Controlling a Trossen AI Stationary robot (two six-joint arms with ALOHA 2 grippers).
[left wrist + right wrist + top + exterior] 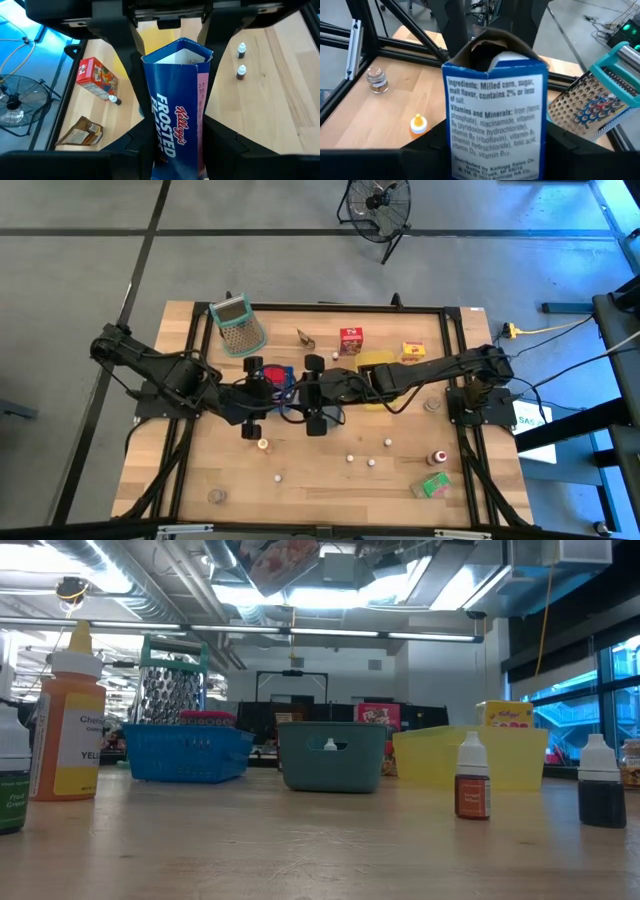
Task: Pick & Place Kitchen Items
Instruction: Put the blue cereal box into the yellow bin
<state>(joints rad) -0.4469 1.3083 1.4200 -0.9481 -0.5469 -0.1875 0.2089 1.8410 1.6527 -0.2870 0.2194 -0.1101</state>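
Both arms meet mid-table. Blue cereal carton (176, 127) sits between two grippers, long axis upright. Left gripper (262, 395) clamped on carton's near side, carton straight ahead of its fingers. Right gripper (312, 395) around opposite side, jaws half-wide; firm grip or not, cannot tell. Looks like handover: both equally near. Blue tray (285, 375) directly beneath.

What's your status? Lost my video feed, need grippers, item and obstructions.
Both grippers at table centre, left gripper clamped on and right gripper part open around the blue Frosted Flakes carton. Carton upright between them, mid-handover. Blue tray close beside; nothing blocking.
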